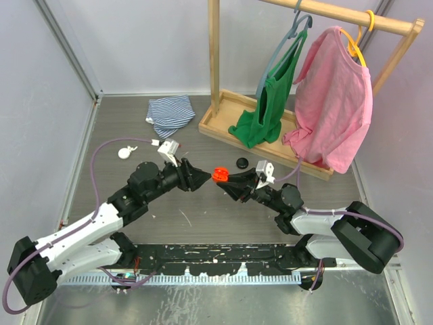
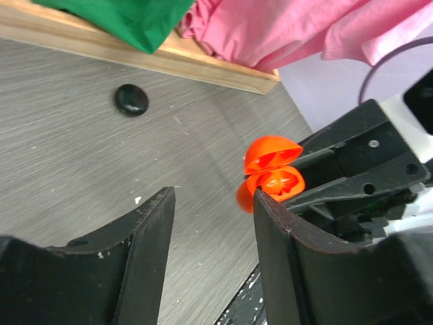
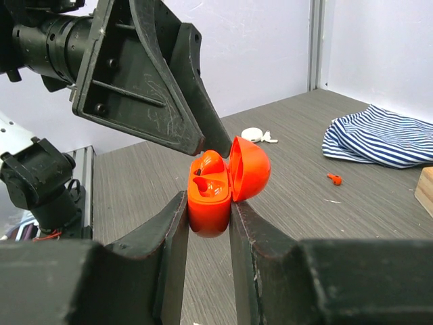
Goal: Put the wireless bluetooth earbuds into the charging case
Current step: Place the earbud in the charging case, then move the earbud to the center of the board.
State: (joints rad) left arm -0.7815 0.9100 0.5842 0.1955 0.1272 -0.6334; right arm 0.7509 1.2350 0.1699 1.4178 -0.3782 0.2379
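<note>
While the right gripper (image 3: pixel 208 201) is clamped on the lower half of the orange charging case (image 3: pixel 222 184), the case is held up off the table (image 3: pixel 298 223), its lid hinged open and facing the left arm. Left gripper (image 2: pixel 213 203) sits just in front of the case mouth, jaws parted, nothing between them.

Inside the case: an orange shape (image 2: pixel 279 183) fills one well, most likely an earbud already seated. Second well is not readable.

Farther out: one loose orange earbud (image 3: pixel 333 179) lies on the table near the striped cloth (image 3: pixel 385 139). White case (image 1: pixel 124 152) and black case (image 1: pixel 240 162) rest on the table, well apart from both grippers. White buds lie beside the white case; no black buds are visible.

Judgement: orange set about half done. Left to do: fetch and seat the loose bud, then shut the lid. Other two cases look untouched.
</note>
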